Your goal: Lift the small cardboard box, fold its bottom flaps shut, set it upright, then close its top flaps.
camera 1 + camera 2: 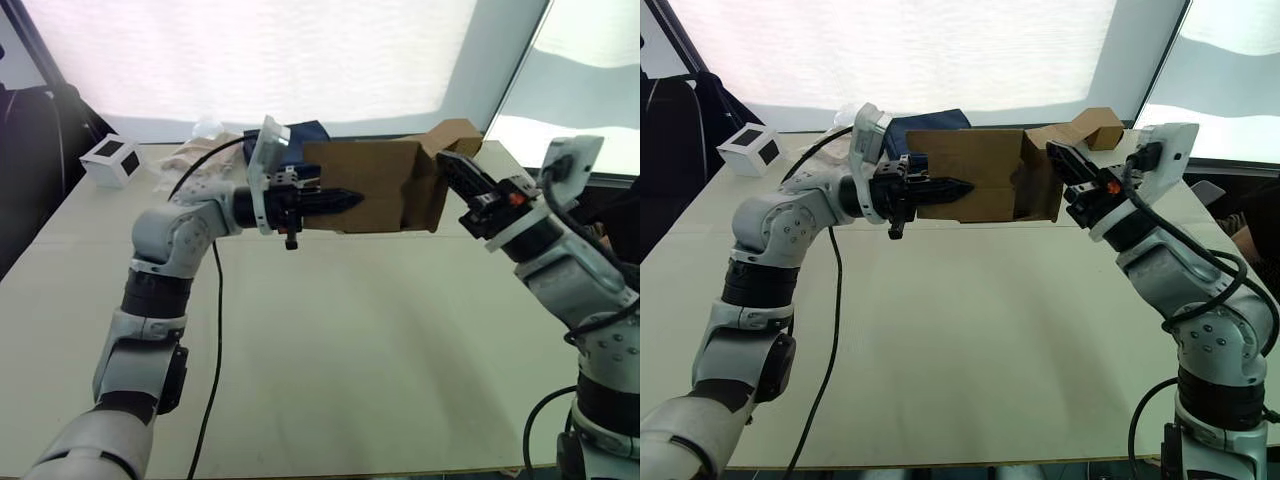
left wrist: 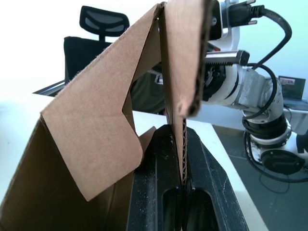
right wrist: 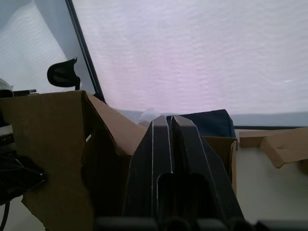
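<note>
The small cardboard box (image 1: pixel 372 180) is held in the air above the table, lying lengthwise between my two arms. My left gripper (image 1: pixel 350 200) is shut on its near side wall; in the left wrist view the cardboard edge (image 2: pixel 183 144) is pinched between the two black fingers. The flaps at the box's right end stand partly open. My right gripper (image 1: pixel 447 166) is at that end with its fingertips against a flap. In the right wrist view its fingers (image 3: pixel 161 139) are pressed together with nothing between them, and the box (image 3: pixel 48 144) is just beside them.
A white cube with black squares (image 1: pixel 112 160) sits at the table's far left corner. Behind the box lie a dark blue cloth (image 1: pixel 305 132), a crumpled clear bag (image 1: pixel 195 150) and another brown cardboard piece (image 1: pixel 457 132). A black cable (image 1: pixel 214 330) hangs beneath my left arm over the table (image 1: pixel 360 340).
</note>
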You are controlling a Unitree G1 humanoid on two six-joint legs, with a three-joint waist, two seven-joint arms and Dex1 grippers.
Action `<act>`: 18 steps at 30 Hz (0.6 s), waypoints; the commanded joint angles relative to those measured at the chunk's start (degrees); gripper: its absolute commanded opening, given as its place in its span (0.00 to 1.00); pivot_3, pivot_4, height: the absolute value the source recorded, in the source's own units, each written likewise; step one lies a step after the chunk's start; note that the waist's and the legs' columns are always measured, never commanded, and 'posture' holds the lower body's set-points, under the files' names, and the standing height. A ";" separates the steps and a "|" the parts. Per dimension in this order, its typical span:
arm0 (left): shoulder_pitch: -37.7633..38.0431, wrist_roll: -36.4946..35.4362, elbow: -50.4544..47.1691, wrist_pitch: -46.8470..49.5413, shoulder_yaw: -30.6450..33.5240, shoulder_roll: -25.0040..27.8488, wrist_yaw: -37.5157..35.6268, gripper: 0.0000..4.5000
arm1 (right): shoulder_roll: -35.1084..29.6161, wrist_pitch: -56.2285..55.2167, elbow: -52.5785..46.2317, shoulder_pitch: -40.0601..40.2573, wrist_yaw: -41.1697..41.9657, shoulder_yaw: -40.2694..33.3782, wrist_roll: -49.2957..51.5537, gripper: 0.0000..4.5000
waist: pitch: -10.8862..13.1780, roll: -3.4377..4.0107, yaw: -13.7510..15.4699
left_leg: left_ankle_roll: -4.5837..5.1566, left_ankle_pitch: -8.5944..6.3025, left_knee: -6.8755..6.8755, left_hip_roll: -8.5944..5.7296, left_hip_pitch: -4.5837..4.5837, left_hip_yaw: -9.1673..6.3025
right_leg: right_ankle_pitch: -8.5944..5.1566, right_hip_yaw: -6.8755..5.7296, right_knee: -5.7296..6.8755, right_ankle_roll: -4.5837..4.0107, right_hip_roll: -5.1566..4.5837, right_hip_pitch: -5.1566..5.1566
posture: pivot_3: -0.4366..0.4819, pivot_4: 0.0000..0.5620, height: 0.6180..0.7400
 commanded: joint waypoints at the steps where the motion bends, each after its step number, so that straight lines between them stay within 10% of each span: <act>1: -0.44 -0.99 -2.43 -0.41 0.72 -0.14 -0.12 0.00 | -0.24 0.50 -2.02 -1.12 1.09 0.06 1.30 0.02 | 0.00 0.00 0.00 | 0.00 0.00 0.00 0.00 0.00 0.00 | 0.00 0.00 0.00 0.00 0.00 0.00 | 0.48 0.27 1.00; 18: -0.12 -6.23 -4.56 6.54 0.13 2.54 -4.92 0.00 | 2.28 1.69 -4.61 -1.23 2.76 2.77 5.63 0.02 | 0.00 0.01 -0.07 | 0.00 0.00 0.00 0.01 0.00 -0.01 | 0.00 0.00 0.00 0.00 0.01 -0.01 | 0.48 0.27 1.00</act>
